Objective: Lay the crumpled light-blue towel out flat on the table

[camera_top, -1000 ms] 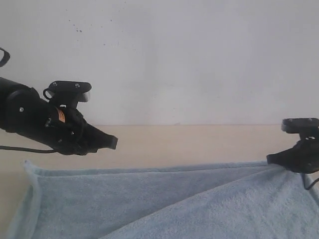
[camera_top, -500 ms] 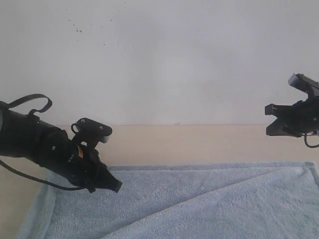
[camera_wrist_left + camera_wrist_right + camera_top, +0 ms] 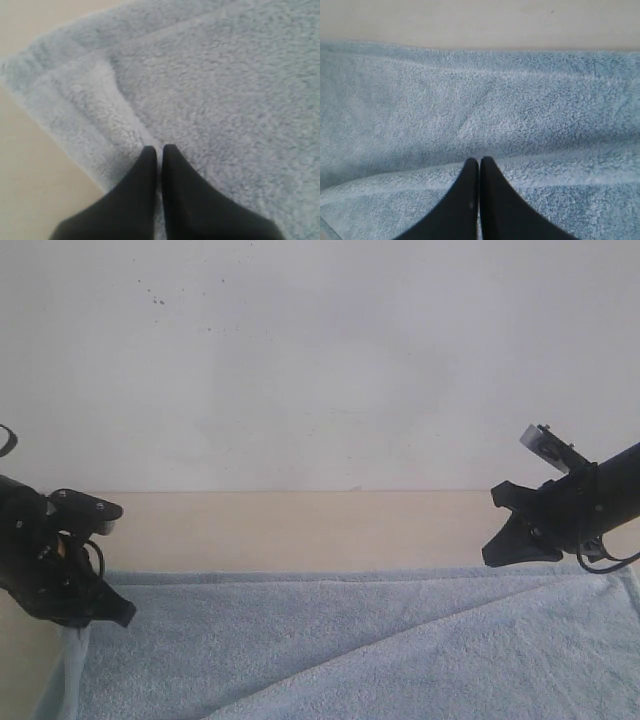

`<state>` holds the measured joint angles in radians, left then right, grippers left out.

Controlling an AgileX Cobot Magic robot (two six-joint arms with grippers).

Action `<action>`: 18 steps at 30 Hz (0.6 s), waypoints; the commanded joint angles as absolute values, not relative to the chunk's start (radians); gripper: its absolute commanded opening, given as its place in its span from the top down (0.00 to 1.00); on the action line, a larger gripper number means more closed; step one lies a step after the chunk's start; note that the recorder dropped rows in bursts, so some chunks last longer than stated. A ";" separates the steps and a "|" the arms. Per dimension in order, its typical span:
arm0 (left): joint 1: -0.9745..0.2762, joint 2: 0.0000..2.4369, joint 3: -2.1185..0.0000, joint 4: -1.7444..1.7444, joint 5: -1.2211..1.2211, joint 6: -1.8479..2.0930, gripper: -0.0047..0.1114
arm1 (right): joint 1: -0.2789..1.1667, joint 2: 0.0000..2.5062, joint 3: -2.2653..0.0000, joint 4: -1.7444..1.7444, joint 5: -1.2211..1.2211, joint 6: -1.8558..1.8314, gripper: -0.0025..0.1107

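Your towel [image 3: 300, 650] lies spread over the table [image 3: 300, 525], one layer lapped across another along a long slanting fold edge, and you have a gripper at each end of it. The left gripper [image 3: 158, 149] is closed, its fingers side by side with only a hairline between them. Its tips sit at the towel's turned-over corner, a paler flap running out ahead of them and bare table just past the hem to one side. You cannot tell whether any cloth is nipped in that hairline. The right gripper [image 3: 479, 160] is closed tight too, with no cloth seen between its fingers. Its tips are right at the fold edge, the under layer stretching ahead of them to the far hem, then a strip of table. Behind the table stands a grey-white wall [image 3: 300, 360] with a few dark specks
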<state>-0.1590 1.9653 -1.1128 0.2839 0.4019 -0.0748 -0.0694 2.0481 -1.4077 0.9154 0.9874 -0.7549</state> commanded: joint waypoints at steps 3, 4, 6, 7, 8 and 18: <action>-0.100 1.937 -1.111 0.295 0.444 -0.148 0.93 | -0.070 2.035 -1.405 0.906 0.998 -0.749 0.98; -0.087 1.906 -1.111 0.334 0.444 -0.213 0.93 | -0.070 2.035 -1.405 0.906 0.998 -0.749 0.98; -0.075 1.861 -1.111 0.421 0.442 -0.294 0.93 | -0.070 2.035 -1.405 0.906 1.000 -0.749 0.98; -0.069 1.838 -1.111 0.453 0.442 -0.317 0.93 | -0.070 2.035 -1.405 0.906 1.000 -0.749 0.98; -0.068 1.819 -1.111 0.476 0.442 -0.338 0.93 | -0.070 2.035 -1.405 0.906 1.000 -0.749 0.98; -0.169 1.767 -1.109 -0.213 0.459 0.404 0.93 | -0.070 2.034 -1.377 0.839 1.029 -0.695 0.98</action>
<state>-0.1292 1.7510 -1.1128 0.0309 0.4354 0.1229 -0.0694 2.0481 -1.3978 0.8564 1.0425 -0.7093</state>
